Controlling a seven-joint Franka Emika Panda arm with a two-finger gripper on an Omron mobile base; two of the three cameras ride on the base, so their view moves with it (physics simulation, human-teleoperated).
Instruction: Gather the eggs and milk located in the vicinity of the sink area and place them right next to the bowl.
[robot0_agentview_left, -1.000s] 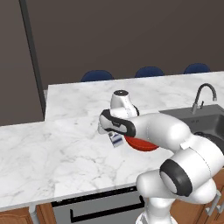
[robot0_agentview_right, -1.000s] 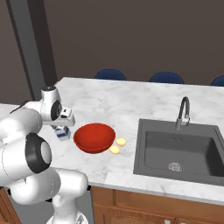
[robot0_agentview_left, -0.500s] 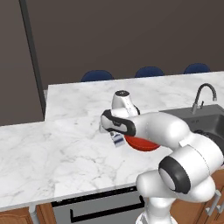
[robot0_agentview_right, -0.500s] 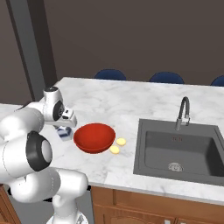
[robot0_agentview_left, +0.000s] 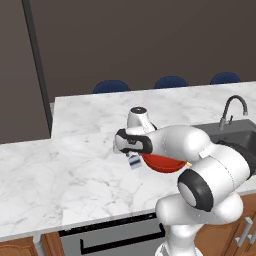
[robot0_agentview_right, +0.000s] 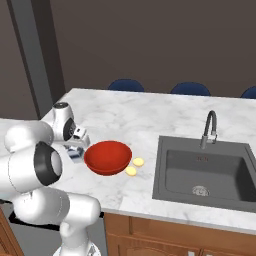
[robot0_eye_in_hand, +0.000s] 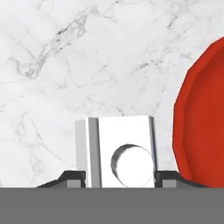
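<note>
My gripper (robot0_agentview_left: 133, 156) is shut on the milk (robot0_agentview_left: 133, 160), a small white carton with a blue label, held low over the marble counter just left of the red bowl (robot0_agentview_left: 163, 163). From the right base the milk (robot0_agentview_right: 76, 154) hangs under my gripper (robot0_agentview_right: 76, 149), close beside the bowl (robot0_agentview_right: 108, 158). The hand view looks down on the milk's (robot0_eye_in_hand: 120, 151) white top between my gripper's (robot0_eye_in_hand: 120, 177) tips, with the bowl (robot0_eye_in_hand: 202, 118) at the right. Two pale-yellow eggs (robot0_agentview_right: 138, 162) (robot0_agentview_right: 131, 171) lie on the counter between the bowl and the sink (robot0_agentview_right: 200, 172).
A dark curved faucet (robot0_agentview_right: 210, 128) stands behind the sink basin. Blue chair backs (robot0_agentview_left: 111, 86) line the far side of the counter. The marble counter (robot0_agentview_left: 60, 175) stretches bare to the left of the carton, and its front edge runs close below.
Almost nothing differs; the carton in my gripper has edged slightly toward the bowl. Bowl and eggs lie where they were.
</note>
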